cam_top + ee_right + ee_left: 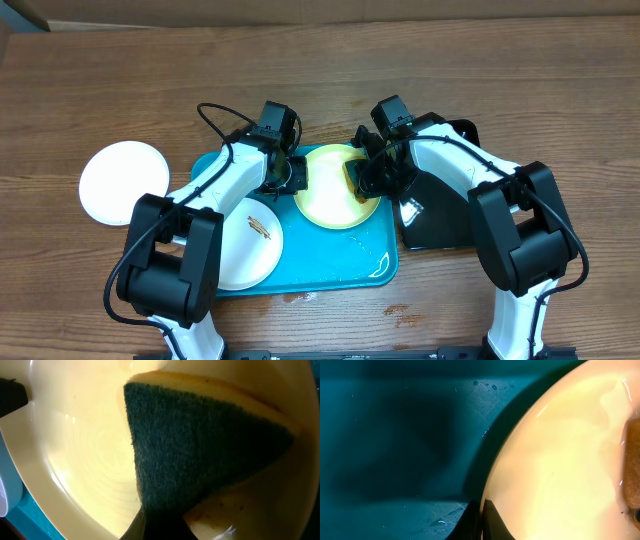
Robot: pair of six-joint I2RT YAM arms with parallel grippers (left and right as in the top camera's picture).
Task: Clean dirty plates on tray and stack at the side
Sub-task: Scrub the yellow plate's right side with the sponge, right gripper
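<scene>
Toward the far right of the turquoise tray (pixel 340 262) lies the yellow-green plate (pixel 330 200), and both arms meet over it. The left gripper (pixel 292 174) is pinched tight on the plate's left rim (its wrist view shows a dark fingertip (pixel 492 527) right at the rim's edge). The right gripper (pixel 362 180) is clamped on a sponge (pixel 200 445), dark green scouring face over yellow foam, set against the plate's right inner side. Nearer the robot, on the tray's left part, sits a white plate (pixel 240 262) carrying a small brown smear (pixel 259 227). Another white plate (pixel 124 183) rests on the wooden table (pixel 100 80) just left of the tray, not touching it. A black tray (pixel 440 225) lies just beside the turquoise tray's right edge, under the right arm.
</scene>
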